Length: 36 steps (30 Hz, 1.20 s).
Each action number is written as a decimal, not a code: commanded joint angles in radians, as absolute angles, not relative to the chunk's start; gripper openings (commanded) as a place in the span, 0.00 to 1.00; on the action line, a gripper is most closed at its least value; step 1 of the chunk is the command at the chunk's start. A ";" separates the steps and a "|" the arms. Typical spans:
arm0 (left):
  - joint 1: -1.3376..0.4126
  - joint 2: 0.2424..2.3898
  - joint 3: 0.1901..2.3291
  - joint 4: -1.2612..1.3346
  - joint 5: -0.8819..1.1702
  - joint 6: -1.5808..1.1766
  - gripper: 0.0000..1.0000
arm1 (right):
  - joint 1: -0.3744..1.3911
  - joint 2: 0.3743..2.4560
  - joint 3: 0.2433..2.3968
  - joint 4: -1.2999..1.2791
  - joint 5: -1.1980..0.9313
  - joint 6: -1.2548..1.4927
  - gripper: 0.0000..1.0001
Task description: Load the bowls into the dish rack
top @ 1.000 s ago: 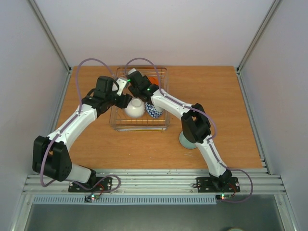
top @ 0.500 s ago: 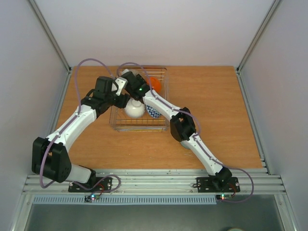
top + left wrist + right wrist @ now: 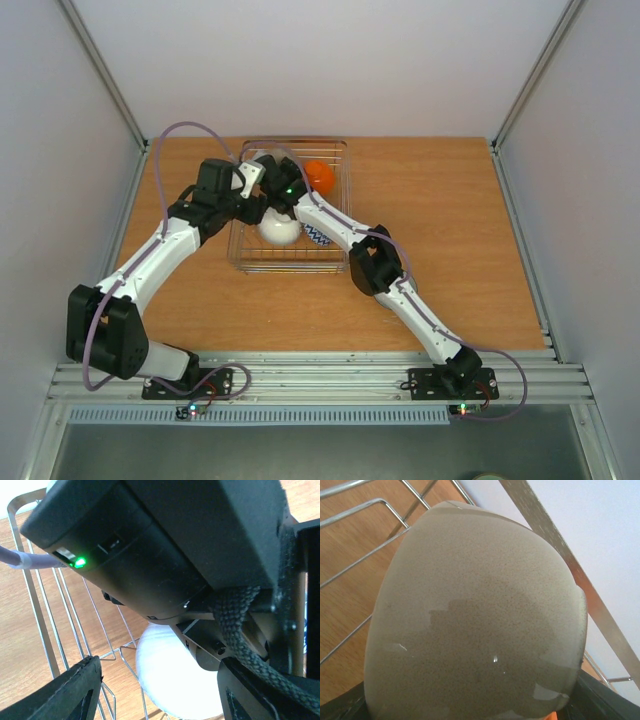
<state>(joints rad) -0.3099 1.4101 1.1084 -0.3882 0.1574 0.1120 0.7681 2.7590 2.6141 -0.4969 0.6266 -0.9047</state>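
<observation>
Wooden tabletop [image 3: 450, 220], wire dish rack [image 3: 290, 263], speckled beige bowl [image 3: 475, 620] in grip of right hand [image 3: 264, 168] (left hand [image 3: 160, 685] agape).

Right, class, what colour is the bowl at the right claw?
Bowl: speckled beige, clearest in the right wrist view.

A wooden table [image 3: 450, 200] sits between white walls [image 3: 330, 60], aluminium rails [image 3: 330, 375] along its near edge.

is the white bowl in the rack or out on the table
In the rack. The white bowl sits within the dish rack's wire walls in the top view.
</observation>
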 commanded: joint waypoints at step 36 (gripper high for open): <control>-0.317 1.396 1.112 -0.344 0.171 0.125 0.64 | 0.793 2.549 2.484 -0.456 0.377 -0.757 0.99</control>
